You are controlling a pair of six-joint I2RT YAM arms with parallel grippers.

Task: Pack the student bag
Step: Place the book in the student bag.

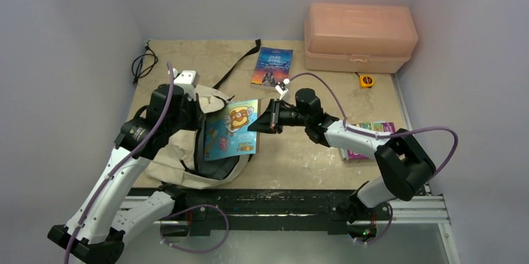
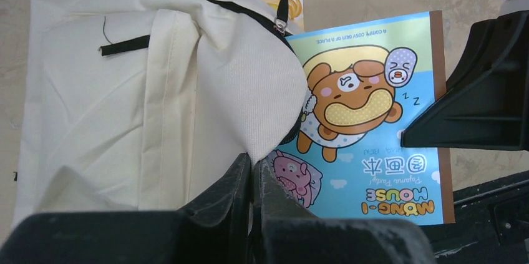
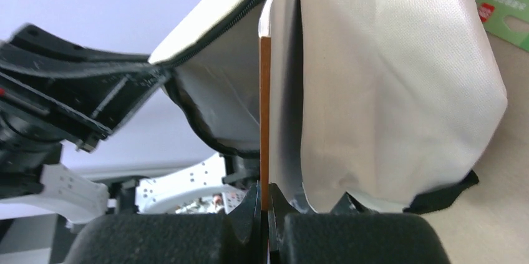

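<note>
The student bag (image 2: 125, 89) at the black left pincer (image 2: 252, 175) is cream with a black zipper line. The picture book (image 2: 374, 120) at the black right pincer (image 3: 264, 205) is sky blue and pale green, with a brown cartoon bear and a brown spine edge. Beyond the right pincer are a dark blue book (image 1: 272, 66), a salmon-pink box (image 1: 359, 36) and a yellow tape measure (image 1: 366, 80), on a mottled beige surface (image 1: 299, 158).

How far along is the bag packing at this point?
Done: the bag is unzipped, its flap pinched by the left gripper. In hand: the right gripper is shut on the cartoon notebook, which is partly under the flap, most of it showing. Left: the blue book and the books by the right arm lie on the table, outside the bag.
</note>
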